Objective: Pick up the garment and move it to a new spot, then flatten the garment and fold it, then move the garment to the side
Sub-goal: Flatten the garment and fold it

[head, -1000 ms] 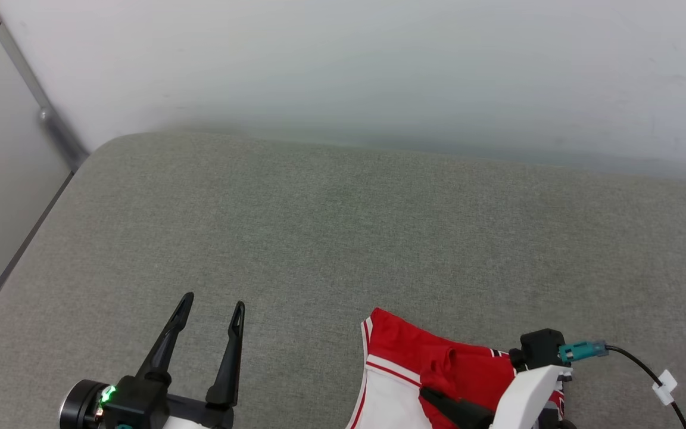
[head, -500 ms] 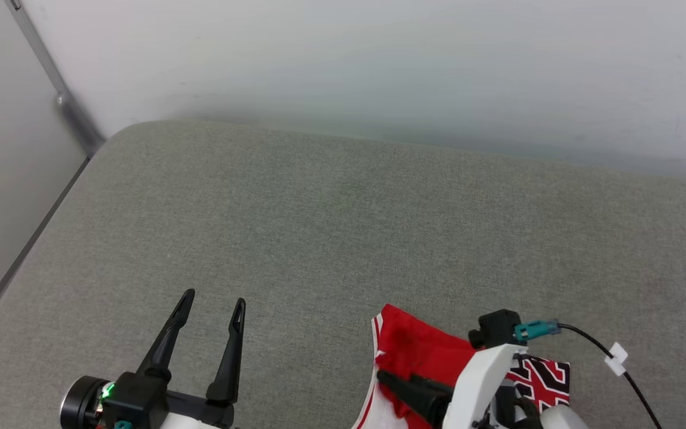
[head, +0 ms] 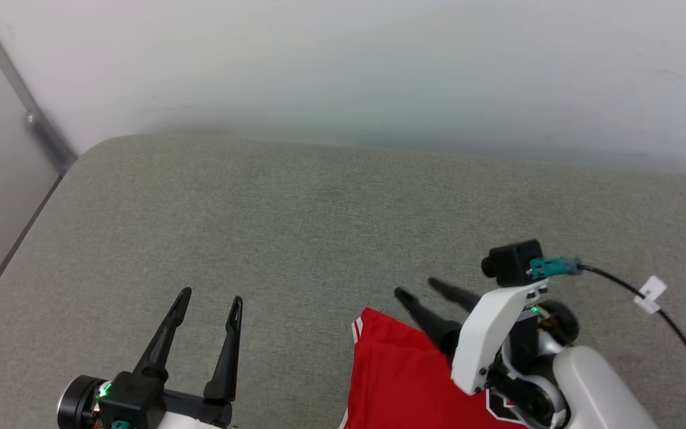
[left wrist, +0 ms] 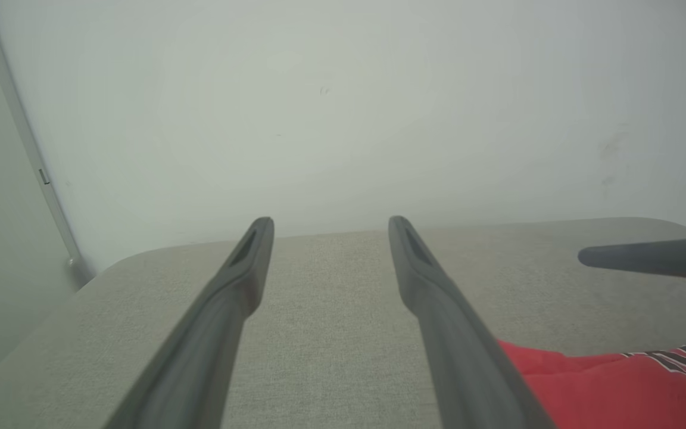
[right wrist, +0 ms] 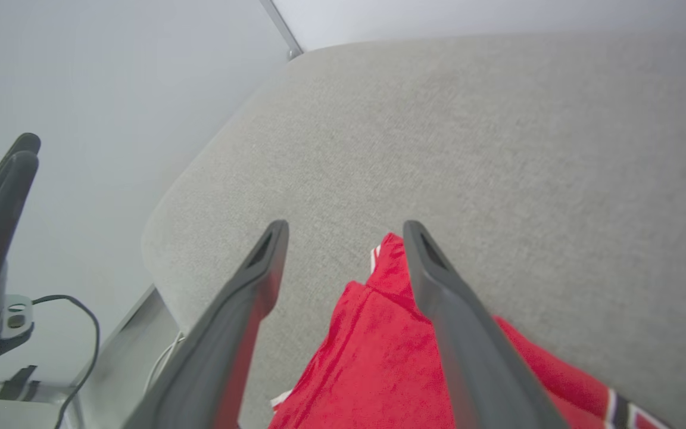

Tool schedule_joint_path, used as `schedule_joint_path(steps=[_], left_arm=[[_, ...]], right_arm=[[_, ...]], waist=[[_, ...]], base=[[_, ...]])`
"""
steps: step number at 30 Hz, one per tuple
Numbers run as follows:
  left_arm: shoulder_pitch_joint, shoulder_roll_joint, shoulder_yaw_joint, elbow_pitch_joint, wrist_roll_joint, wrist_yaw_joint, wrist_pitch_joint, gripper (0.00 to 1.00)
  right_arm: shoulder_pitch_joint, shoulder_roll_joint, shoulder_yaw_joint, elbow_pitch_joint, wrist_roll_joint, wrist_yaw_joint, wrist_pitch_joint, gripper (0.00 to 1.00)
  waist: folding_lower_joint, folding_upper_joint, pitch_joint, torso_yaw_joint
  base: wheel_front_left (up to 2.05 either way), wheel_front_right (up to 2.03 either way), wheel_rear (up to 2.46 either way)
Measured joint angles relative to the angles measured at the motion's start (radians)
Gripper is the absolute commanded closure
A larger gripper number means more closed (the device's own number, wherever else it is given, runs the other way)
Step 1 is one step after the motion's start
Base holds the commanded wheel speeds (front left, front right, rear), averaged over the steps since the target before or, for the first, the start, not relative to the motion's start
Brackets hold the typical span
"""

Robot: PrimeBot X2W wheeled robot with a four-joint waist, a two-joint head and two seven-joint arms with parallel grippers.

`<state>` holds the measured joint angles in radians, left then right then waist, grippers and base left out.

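The garment (head: 396,381), red with a strip of white trim at its far corner, lies on the grey cushioned surface (head: 319,226) at the bottom of the head view. My right gripper (head: 419,288) hovers open over that far corner, fingers apart and nothing between them. In the right wrist view, the red cloth (right wrist: 373,357) lies below the open right gripper (right wrist: 346,226). My left gripper (head: 211,296) stands open and empty to the left of the garment. In the left wrist view, the left gripper (left wrist: 329,223) is spread over bare surface, with the garment (left wrist: 605,387) at lower right showing black lettering.
A pale wall (head: 343,71) rises behind the surface. The surface's rounded left edge (head: 21,250) drops to a gap beside a wall panel. A black cable (head: 670,322) with a white tag trails from my right wrist. Bare cushion stretches ahead of both grippers.
My right gripper has opened, let go of the garment and lifted up and forward off it. The cloth now lies flatter. The left gripper has kept still; the head view shifted a little.
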<state>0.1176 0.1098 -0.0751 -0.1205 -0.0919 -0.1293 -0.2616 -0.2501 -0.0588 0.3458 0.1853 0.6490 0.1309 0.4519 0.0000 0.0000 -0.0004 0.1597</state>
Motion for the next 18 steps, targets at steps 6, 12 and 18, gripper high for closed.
schedule_joint_path(steps=[6, 12, 18], left_arm=[[-0.005, -0.001, -0.006, -0.001, -0.001, 0.0, 0.0, 0.0], [-0.012, -0.009, -0.01, 0.0, -0.01, 0.0, 0.0, 0.0], [-0.017, -0.014, -0.014, 0.003, -0.019, 0.0, 0.0, 0.0]], right_arm=[[-0.029, -0.144, -0.071, -0.077, -0.3, 0.0, -0.103, 0.0], [-0.02, -0.276, -0.202, -0.124, -0.434, 0.0, -0.269, 0.0], [0.126, -0.282, -0.348, -0.197, -0.433, 0.0, -0.393, 0.0]], waist=[[0.0, 0.0, -0.002, -0.042], [0.0, 0.0, -0.002, -0.08], [0.0, 0.0, 0.0, -0.096]], base=[[0.0, 0.0, 0.0], [0.0, 0.0, 0.0], [0.0, 0.0, 0.0]])
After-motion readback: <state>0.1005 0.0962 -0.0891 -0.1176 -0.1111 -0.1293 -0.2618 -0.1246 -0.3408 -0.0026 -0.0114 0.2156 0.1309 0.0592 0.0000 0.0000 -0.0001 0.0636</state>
